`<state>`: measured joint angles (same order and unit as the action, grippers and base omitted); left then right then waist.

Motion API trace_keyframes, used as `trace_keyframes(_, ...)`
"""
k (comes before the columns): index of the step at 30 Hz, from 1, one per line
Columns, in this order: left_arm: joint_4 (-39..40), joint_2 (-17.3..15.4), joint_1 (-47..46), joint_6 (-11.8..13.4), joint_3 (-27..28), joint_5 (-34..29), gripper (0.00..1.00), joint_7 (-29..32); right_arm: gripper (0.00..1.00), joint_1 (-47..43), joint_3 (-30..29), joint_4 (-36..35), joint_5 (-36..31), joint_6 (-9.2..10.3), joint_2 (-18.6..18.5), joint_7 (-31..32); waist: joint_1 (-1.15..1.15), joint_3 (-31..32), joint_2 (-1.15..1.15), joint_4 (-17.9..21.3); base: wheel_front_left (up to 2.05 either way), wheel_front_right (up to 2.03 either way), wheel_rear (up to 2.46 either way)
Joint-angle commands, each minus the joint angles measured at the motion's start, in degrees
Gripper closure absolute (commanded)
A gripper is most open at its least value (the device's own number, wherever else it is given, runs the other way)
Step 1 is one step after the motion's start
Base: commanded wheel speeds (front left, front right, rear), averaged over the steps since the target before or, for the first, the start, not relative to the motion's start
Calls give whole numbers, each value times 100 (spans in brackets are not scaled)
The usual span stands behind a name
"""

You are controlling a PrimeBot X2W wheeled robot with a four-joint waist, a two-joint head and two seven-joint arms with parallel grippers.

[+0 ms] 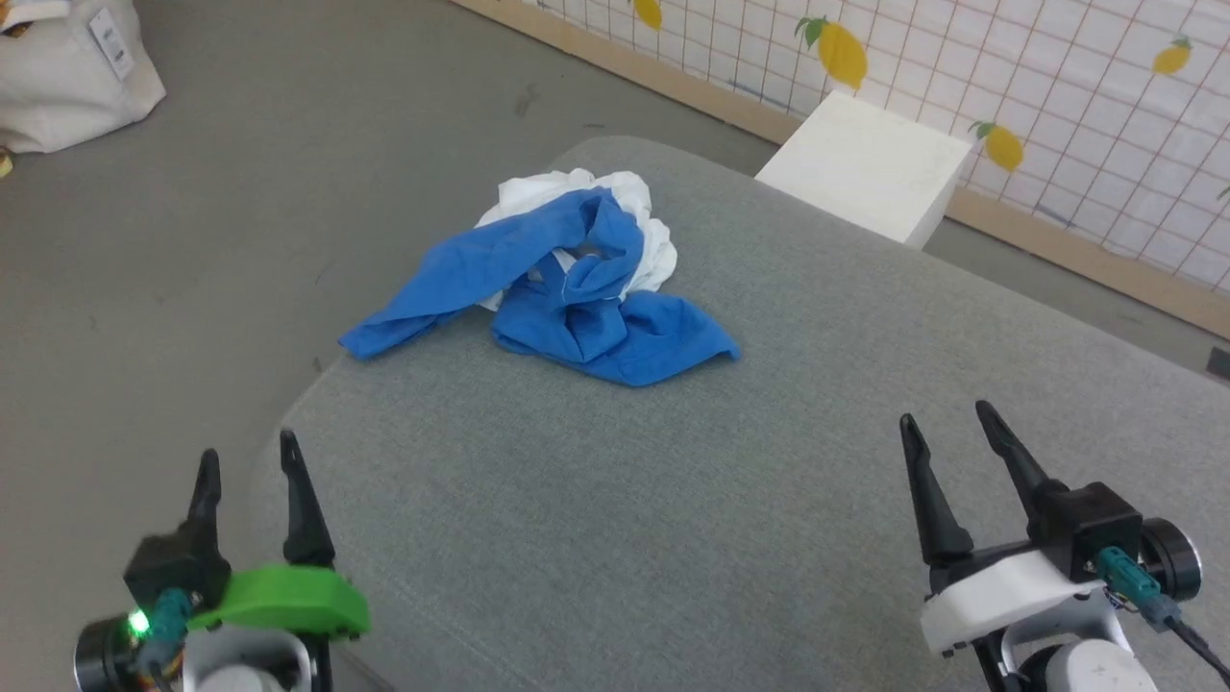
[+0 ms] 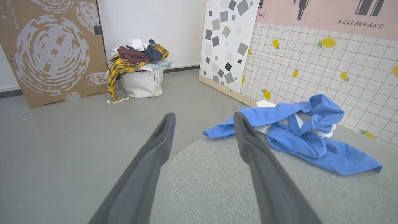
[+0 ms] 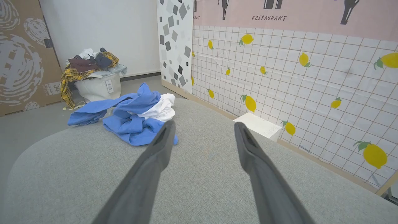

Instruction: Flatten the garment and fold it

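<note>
The garment (image 1: 567,279) lies crumpled in a heap near the far left corner of the grey padded table (image 1: 721,500); blue cloth is on top and white shows behind. One blue sleeve stretches to the table's left edge. In the left wrist view the garment (image 2: 304,137) lies ahead and to the right; in the right wrist view the garment (image 3: 130,118) lies ahead and to the left. My left gripper (image 1: 247,463) hovers open at the near left corner. My right gripper (image 1: 947,418) hovers open at the near right. Both are well short of the cloth and hold nothing.
A white box (image 1: 865,163) stands beyond the table's far edge by the lemon-patterned wall (image 1: 1057,86). A white bag piled with clothes (image 2: 140,71) sits on the grey floor (image 1: 240,192) to the left, next to a large cardboard box (image 2: 53,49).
</note>
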<state>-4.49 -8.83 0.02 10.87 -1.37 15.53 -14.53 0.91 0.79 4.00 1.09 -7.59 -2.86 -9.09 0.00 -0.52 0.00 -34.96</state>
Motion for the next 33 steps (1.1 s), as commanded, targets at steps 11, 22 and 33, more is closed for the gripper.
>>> trace_keyframes(11,-568,-423,-2572,-616,99,730,0,1024,0,898,360,-513,-494,10,-1,373,0,-1756,0,1027,0,0,0)
trace_keyframes(22,-1787,-1213,-4756,-1017,192,1278,0,2753,0,1595,519,-508,-583,10,-9,236,0,-3335,0,2276,0,0,0)
trace_keyframes(33,-2605,-1613,-4758,-425,530,2030,0,5343,0,1854,571,-137,-312,10,-3,-153,0,-3650,0,2953,0,0,0)
